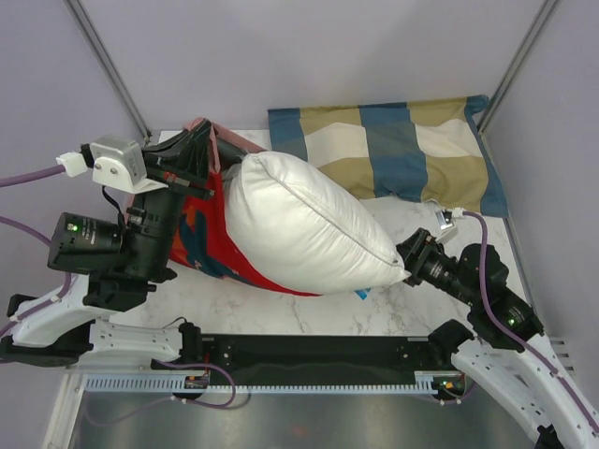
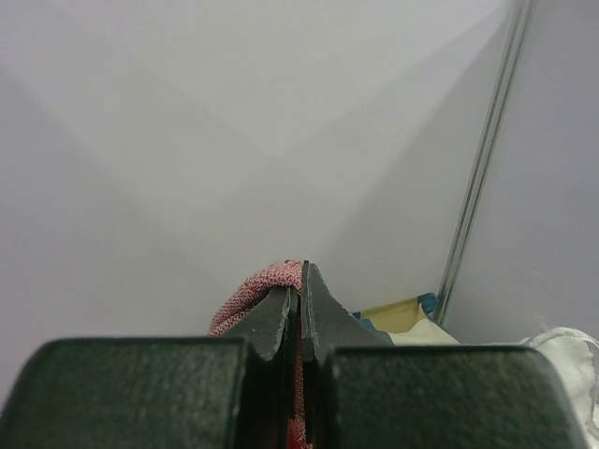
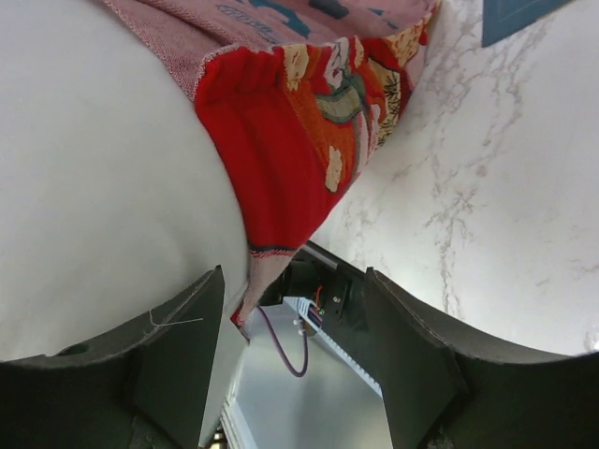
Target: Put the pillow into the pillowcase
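The plump white pillow (image 1: 309, 224) lies slanted across the table, its left end sitting in the mouth of the red printed pillowcase (image 1: 198, 241). My left gripper (image 1: 204, 133) is shut on the pillowcase's dull pink edge (image 2: 253, 295) and holds it raised at the pillow's far left. My right gripper (image 1: 408, 258) stands open at the pillow's right corner. In the right wrist view the pillow (image 3: 94, 187) bulges against one of the gripper's fingers (image 3: 187, 323), and the pillowcase (image 3: 299, 140) hangs beyond the right gripper (image 3: 295, 290). Nothing sits between those jaws.
A blue, tan and cream checked cloth (image 1: 393, 150) lies at the back right against the wall. A small blue tag (image 1: 363, 293) lies on the marble table (image 1: 271, 313) by the pillow's near edge. Grey walls with corner posts (image 2: 482, 168) enclose the space.
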Controlling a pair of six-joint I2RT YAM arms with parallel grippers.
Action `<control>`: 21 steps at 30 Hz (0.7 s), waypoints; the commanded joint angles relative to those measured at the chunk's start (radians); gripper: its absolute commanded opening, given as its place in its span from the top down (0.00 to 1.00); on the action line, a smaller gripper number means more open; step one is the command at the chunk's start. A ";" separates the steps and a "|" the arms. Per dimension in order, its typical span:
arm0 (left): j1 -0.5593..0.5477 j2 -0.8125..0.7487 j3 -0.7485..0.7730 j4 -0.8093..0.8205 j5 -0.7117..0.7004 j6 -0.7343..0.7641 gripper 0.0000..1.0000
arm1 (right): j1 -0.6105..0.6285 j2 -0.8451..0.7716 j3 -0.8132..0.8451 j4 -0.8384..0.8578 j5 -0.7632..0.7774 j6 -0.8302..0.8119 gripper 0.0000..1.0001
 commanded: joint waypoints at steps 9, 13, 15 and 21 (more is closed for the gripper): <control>0.003 0.007 0.076 0.128 0.084 0.032 0.98 | 0.002 0.117 0.016 0.196 -0.089 0.038 0.30; 0.003 0.013 0.084 0.128 0.090 0.035 0.98 | 0.009 0.137 -0.030 0.278 -0.089 0.056 0.31; 0.003 0.017 0.090 0.126 0.090 0.032 0.98 | 0.027 0.169 -0.038 0.295 -0.083 0.058 0.31; 0.006 0.031 0.111 0.120 0.092 0.032 0.98 | 0.157 0.250 -0.044 0.376 0.005 0.058 0.31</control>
